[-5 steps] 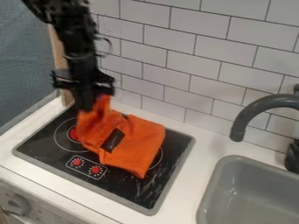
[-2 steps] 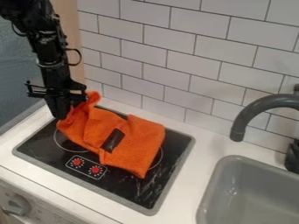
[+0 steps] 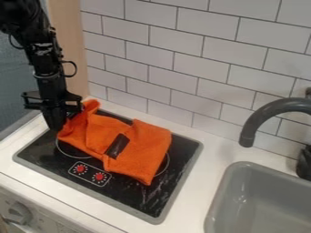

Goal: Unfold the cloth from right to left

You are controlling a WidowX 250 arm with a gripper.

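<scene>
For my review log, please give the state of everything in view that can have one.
Orange cloth: partly spread over the cooktop, creased, its left end bunched up.
Gripper: lowered, at the cloth's left end in the view.
Cooktop: partly covered; on or off, cannot tell.
Faucet: no stream visible.

From above the front side of the stove [image 3: 142,202], the camera looks down at a slant, obliquely facing the tiled wall [image 3: 194,59] behind it, near enough to cut off the sink [image 3: 267,186] beside the stove.
</scene>
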